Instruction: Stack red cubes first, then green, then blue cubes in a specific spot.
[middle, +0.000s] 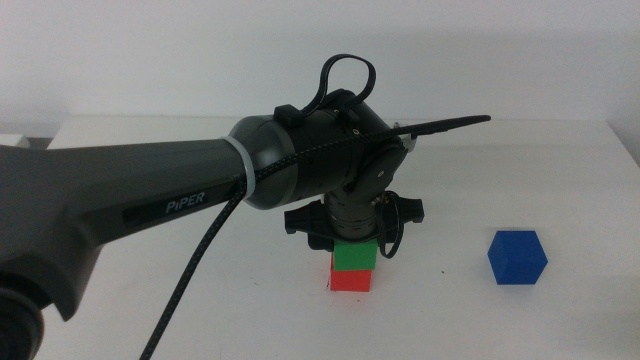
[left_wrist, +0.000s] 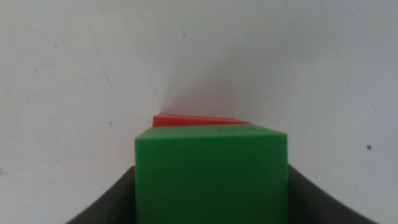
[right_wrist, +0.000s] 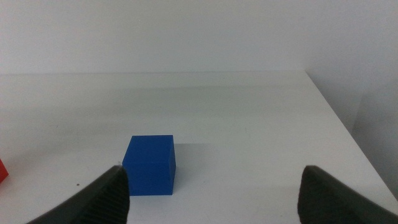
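- Left tool (middle: 355, 243) clenched on green cube (middle: 355, 256), atop red cube (middle: 351, 279) at mid-desk (middle: 560, 150).
- Blue cube (middle: 518, 258) well apart, unobstructed.
- Right tool (right_wrist: 211, 186) released, jaws wide, seen only in right wrist view.

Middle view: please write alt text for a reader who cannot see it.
The left gripper holds the green cube on top of the red cube on a white table. The blue cube sits alone to the right.

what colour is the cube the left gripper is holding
Green, set on the red cube; clearest in the left wrist view.
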